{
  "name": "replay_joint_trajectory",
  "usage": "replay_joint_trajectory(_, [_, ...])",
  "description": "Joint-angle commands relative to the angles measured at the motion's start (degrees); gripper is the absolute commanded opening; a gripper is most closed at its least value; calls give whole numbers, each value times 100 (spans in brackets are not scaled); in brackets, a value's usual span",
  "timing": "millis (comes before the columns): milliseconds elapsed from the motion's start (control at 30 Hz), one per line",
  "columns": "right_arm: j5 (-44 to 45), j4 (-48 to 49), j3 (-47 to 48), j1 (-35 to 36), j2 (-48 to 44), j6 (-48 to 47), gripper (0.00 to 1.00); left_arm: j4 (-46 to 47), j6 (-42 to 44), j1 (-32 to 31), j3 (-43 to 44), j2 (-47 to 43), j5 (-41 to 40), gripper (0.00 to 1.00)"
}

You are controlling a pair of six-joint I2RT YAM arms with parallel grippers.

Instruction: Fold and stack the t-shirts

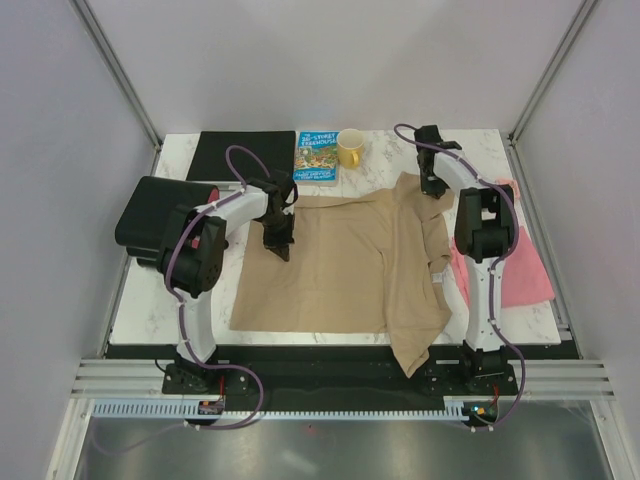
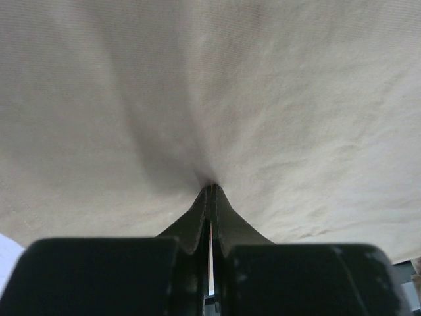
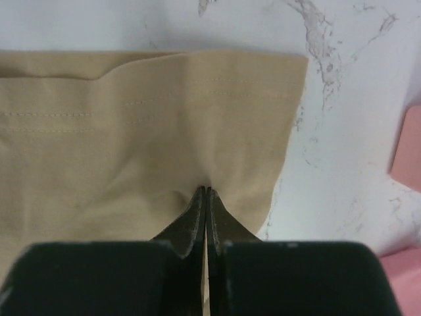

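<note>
The tan t-shirt (image 1: 330, 265) lies spread across the middle of the marble table (image 1: 150, 300), its right part folded over and one end hanging over the near edge. My left gripper (image 1: 279, 247) is shut on a pinch of tan cloth (image 2: 217, 99) near the shirt's left side. My right gripper (image 1: 432, 186) is shut on the tan cloth (image 3: 131, 131) at the shirt's far right corner, close to its stitched hem. The pink t-shirt (image 1: 525, 265) lies crumpled at the right, partly under my right arm; its edge shows in the right wrist view (image 3: 409, 148).
A book (image 1: 316, 157) and a yellow mug (image 1: 350, 148) stand at the back, just beyond the shirt. A black mat (image 1: 245, 152) lies at the back left. A black-and-pink drawer box (image 1: 160, 215) sits at the left edge.
</note>
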Motion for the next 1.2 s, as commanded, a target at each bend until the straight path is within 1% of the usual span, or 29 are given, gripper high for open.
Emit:
replay_joint_trajectory(0, [-237, -305, 612, 7, 447, 89, 0, -143, 89, -20, 106, 204, 222, 2])
replay_joint_trajectory(433, [-387, -411, 1991, -2, 1275, 177, 0, -354, 203, -29, 79, 363, 30, 2])
replay_joint_trajectory(567, [-387, -411, 2142, -37, 1389, 159, 0, -398, 177, -11, 123, 371, -67, 2])
replay_joint_trajectory(767, [-229, -411, 2001, -116, 1328, 133, 1, -451, 63, 6, 44, 424, -146, 2])
replay_joint_trajectory(800, [-228, -411, 1975, -133, 1310, 133, 3, -459, 45, 6, 35, 433, -155, 2])
replay_joint_trajectory(833, [-220, -420, 1949, -168, 1275, 150, 9, -477, 36, 6, 35, 433, -164, 2])
replay_joint_trajectory(867, [-220, -411, 1931, -186, 1179, 168, 12, -486, 28, 6, 44, 407, -199, 2])
replay_joint_trajectory(933, [-263, -307, 1818, -221, 1021, 194, 22, -495, 19, 15, 114, 363, -225, 2])
replay_joint_trajectory(967, [-298, -245, 1756, -239, 802, 185, 24, -512, 10, 15, 158, 293, -260, 4])
replay_joint_trajectory(1000, [-316, -166, 1564, -230, 661, 185, 28, -512, -16, 24, 263, 240, -278, 10])
replay_joint_trajectory(1167, [-579, 686, 710, -230, -550, 142, 34, -635, -43, 103, 808, -6, -550, 18])
